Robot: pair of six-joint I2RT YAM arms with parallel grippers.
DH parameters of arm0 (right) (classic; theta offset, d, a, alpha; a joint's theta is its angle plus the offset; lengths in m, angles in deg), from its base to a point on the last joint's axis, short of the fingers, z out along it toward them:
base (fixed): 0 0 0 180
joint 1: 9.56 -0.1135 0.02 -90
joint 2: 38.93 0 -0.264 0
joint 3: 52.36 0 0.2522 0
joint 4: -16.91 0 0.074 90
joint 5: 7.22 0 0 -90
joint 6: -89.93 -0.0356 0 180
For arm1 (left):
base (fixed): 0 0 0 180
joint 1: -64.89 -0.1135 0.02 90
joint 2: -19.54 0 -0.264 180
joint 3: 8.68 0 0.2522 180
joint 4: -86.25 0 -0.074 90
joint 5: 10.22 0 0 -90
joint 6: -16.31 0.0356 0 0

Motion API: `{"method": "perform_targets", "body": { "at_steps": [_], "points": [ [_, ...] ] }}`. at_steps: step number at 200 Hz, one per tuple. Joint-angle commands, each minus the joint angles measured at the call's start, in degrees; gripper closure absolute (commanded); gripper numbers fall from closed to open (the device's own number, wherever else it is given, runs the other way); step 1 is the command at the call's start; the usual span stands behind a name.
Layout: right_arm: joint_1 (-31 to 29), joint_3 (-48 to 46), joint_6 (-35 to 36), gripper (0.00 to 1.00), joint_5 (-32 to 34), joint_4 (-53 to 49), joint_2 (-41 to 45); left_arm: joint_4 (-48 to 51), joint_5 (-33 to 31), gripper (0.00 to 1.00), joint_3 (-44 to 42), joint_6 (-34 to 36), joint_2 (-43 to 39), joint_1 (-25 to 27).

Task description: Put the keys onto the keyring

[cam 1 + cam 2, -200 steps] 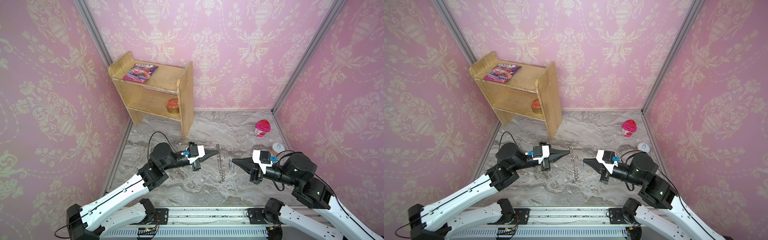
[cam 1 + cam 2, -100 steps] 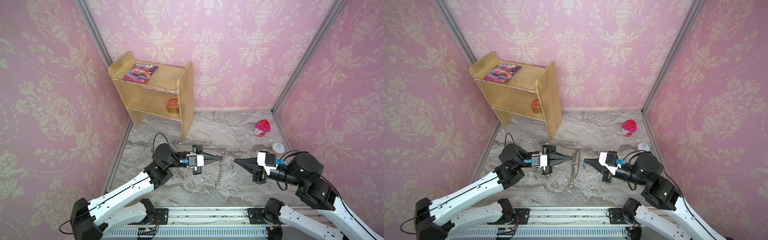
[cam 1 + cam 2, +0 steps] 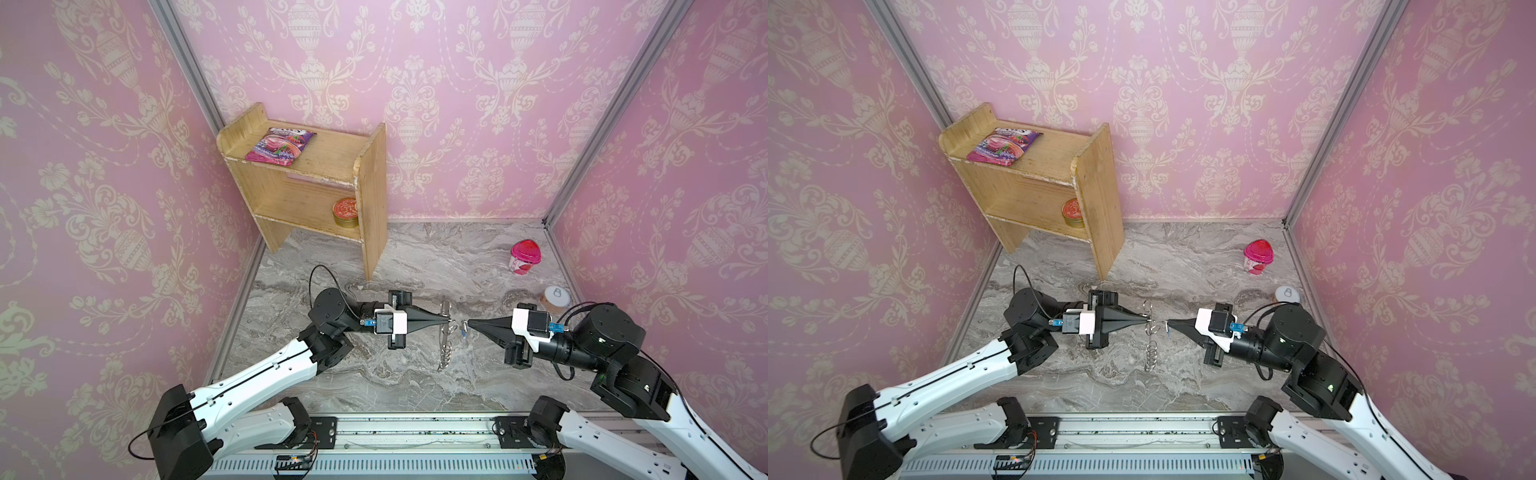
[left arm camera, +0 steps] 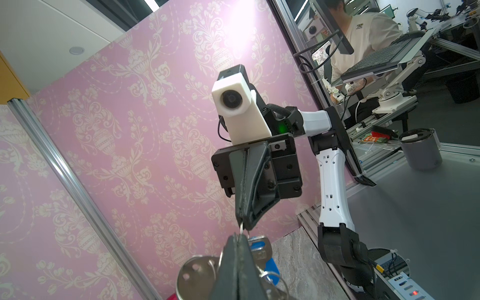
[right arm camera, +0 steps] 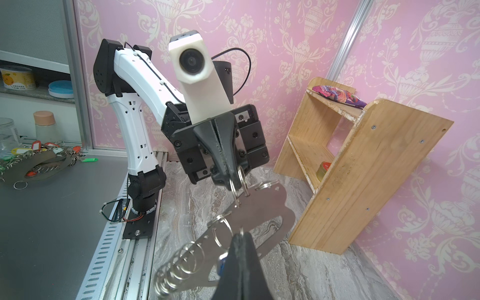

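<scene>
Keyring [image 5: 262,210]: a flat grey metal plate with a long slot is seen, and a row of wire rings [image 5: 181,265] is carried along one edge. In both top views it is shown edge-on.
Keys [image 4: 259,246]: a silvery key and a blue tag [image 4: 271,267] are hung from a small ring.
Left gripper [image 3: 449,322]: it is clenched on one ring toward the plate's far end, and the keyring is held on edge by it over the marble tabletop [image 3: 395,386]. The plate's near end is hung clear of the marble.
Right gripper [image 3: 468,323]: it is clenched on the small ring of the keys, which are held just beside the plate, on its right.
Gap: the two gripper tips are pointed at each other, near but apart.
Edges: the wooden shelf [image 3: 372,208] is stood behind and left of the plate, well apart. A pink-lidded cup [image 3: 525,257] and a white-lidded jar [image 3: 556,296] are set by the right wall.
Open room: bare marble is left in front of the plate and between it and the cup.
</scene>
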State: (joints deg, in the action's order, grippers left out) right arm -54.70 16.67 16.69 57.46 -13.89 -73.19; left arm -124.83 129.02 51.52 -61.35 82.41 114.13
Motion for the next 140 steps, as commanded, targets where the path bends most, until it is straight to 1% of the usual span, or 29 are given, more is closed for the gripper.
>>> {"method": "perform_targets", "body": {
  "at_steps": [1,35,58,69,71,103,140],
  "points": [
    [-0.1,-0.2,0.8,1.0,-0.9,0.5,0.6,-7.5,1.1,1.0,-1.1,-6.4,1.2,-0.5],
    [-0.4,-0.3,0.7,1.0,-1.2,1.2,0.8,-17.5,-2.5,1.0,-3.2,-13.8,3.7,-0.7],
    [-0.3,-1.1,-0.1,1.0,0.3,3.0,0.7,-25.7,-5.1,1.0,-4.1,-20.6,6.3,-1.4],
    [-0.4,-1.7,-0.8,1.0,1.1,4.1,0.6,-28.6,-5.9,1.0,-4.1,-22.8,7.1,-2.0],
    [-0.4,-1.7,-0.8,1.0,1.3,4.2,0.7,-29.0,-6.1,1.0,-5.4,-23.2,7.3,-2.1],
    [-0.4,-2.5,-2.1,1.0,4.7,6.9,1.3,-31.7,-8.6,1.0,-6.4,-26.7,8.0,-2.9],
    [-0.4,-4.4,-3.7,1.0,5.9,12.1,0.5,-34.8,-9.8,1.0,-7.5,-29.4,8.4,-3.4]
  ]
}}
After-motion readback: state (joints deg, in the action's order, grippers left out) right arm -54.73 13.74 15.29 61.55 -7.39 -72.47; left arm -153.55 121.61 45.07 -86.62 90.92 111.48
